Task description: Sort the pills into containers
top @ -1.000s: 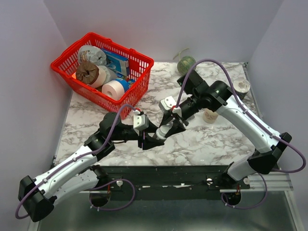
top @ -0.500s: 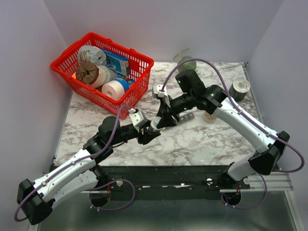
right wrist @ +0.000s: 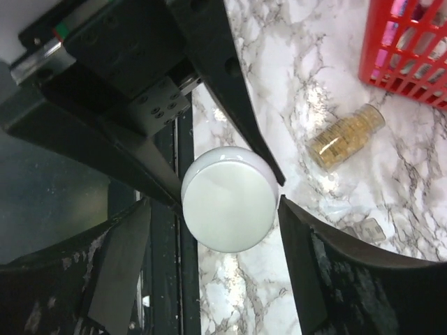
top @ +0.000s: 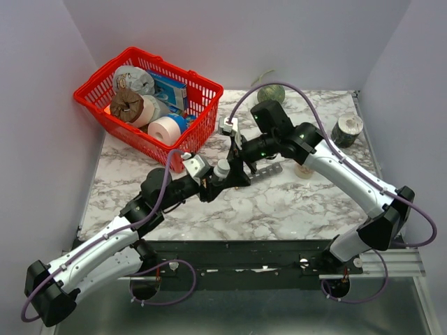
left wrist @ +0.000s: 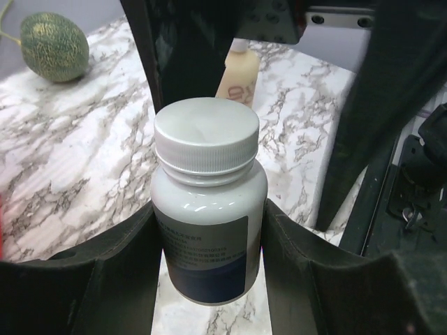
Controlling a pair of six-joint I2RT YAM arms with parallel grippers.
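Note:
A small white bottle [left wrist: 207, 230] with a white cap [right wrist: 227, 199] hangs above the table. My left gripper [left wrist: 209, 209] is shut on its body. My right gripper [right wrist: 213, 204] is open around the cap, one finger on each side, with a gap on its left. In the top view both grippers [top: 213, 183] [top: 234, 169] meet at the bottle [top: 222, 167]. The pills show tan-yellow through a clear vial [right wrist: 347, 136] lying on the marble near the basket. The containers [top: 271, 169], a dark-grey strip, lie just right of the right gripper, partly hidden by that arm.
A red wire basket [top: 202, 118] of rolls and boxes stands at the back left. A green melon [top: 271, 93] lies at the back. A tape roll [top: 348, 128] sits at the right. A beige nozzle bottle [top: 304, 169] stands next to the strip.
My right gripper has opened and swung left over the bottle's cap. The left gripper has carried the bottle slightly up and toward the back.

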